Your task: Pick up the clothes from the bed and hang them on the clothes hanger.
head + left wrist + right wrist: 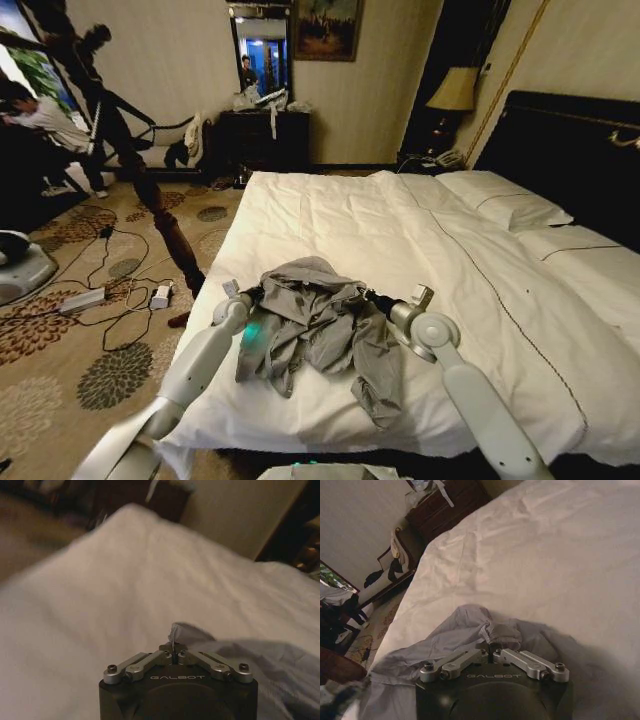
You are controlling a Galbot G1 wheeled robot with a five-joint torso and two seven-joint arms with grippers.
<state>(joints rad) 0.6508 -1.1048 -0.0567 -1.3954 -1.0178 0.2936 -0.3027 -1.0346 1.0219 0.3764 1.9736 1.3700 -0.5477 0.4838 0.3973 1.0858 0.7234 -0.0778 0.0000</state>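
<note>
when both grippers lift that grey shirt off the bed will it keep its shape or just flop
Likely flop: the grey shirt lies crumpled in soft folds on the bed. With the left gripper and right gripper shut on small pinches, sleeves will probably dangle. It looks thin, so probably light.

The big bed (pixel 450 260) has a white cover with thin dark lines on it. Two white pillows (pixel 505 200) lie at the head end, by the black headboard (pixel 570 150). The grey clothes (pixel 315 320) lie in a crumpled heap on the cover, near the foot edge of the bed.
</note>
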